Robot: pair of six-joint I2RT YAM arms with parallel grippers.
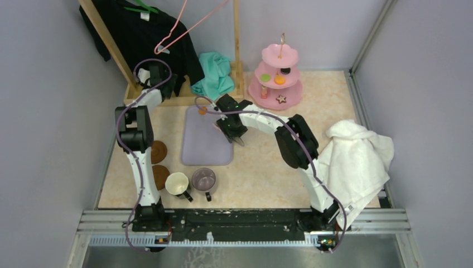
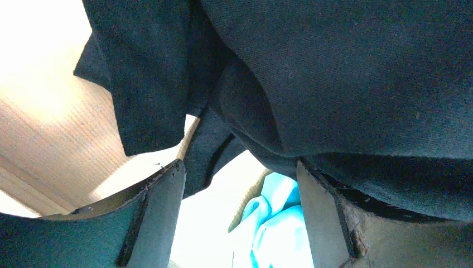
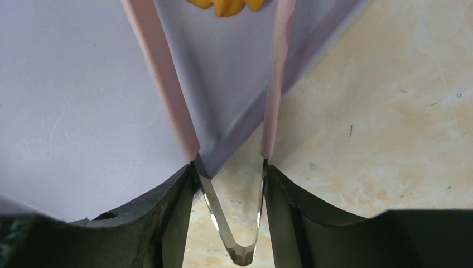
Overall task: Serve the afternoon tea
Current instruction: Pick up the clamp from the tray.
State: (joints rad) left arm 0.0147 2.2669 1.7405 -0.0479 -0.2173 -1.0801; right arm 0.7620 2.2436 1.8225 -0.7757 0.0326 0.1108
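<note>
Desk (image 1: 262, 178): beige, it carried everything below both tools
Black garment (image 1: 145, 39): hung on a wooden rack (image 1: 109, 42), right in front of the left tool (image 2: 240, 164) and draped above its fingertips
White towel (image 1: 357, 162): heaped well to the right of the right tool (image 1: 237, 137), nearer the arm bases
Lavender mat (image 1: 203, 145): lay flat directly under the right tool and stretched to its left
Pink three-tier stand (image 1: 262, 96): stood beyond the right tool and to its right, well apart; it bore a green sweet (image 1: 265, 77), an orange sweet (image 1: 279, 80), a black round (image 1: 285, 71) and a star cookie (image 1: 281, 99)
Teal cloth (image 1: 215, 75): bunched beyond the right tool, and showed through the left tool's gap
Cream mug (image 1: 177, 183), greyish-purple mug (image 1: 204, 180): side by side, nearer the bases than the right tool, to its left
Brown coasters (image 1: 158, 152): two, well left of the right tool, past the mat
Left tool: its fingers stood wide apart with nothing between them
Right tool: gripped pink tongs (image 3: 167, 95), one finger on each arm, with the metal hinge end back between the fingers
Loose orange piece (image 3: 226, 5): lay on the mat ahead of the right tool, seen between the two tong arms
</note>
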